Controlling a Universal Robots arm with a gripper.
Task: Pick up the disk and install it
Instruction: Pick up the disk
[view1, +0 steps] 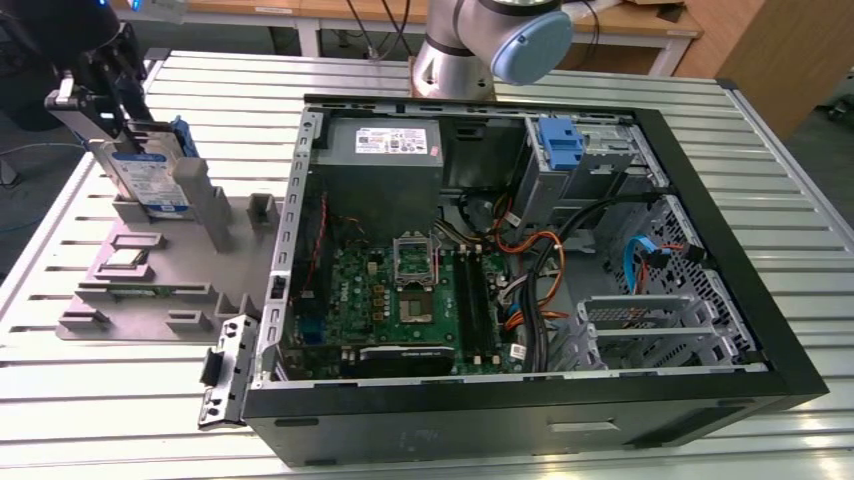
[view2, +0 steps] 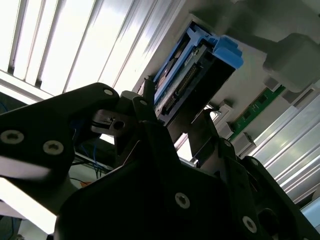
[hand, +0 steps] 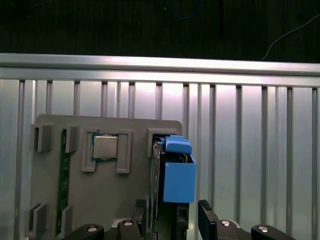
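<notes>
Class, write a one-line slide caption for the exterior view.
Gripper at the upright disk in the grey fixture, beside the open computer case.

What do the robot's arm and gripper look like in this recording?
The arm is a silver-grey tube with a rounded light-blue joint cap. The gripper is matte black and angular, built of blocky plates studded with small silver screw heads.

1. An open computer case lies on a slatted metal table, its motherboard exposed.
2. Inside it sit a grey power supply and a blue caddy.
3. Beside the case, a grey fixture plate holds a processor chip and a green memory stick.
</notes>
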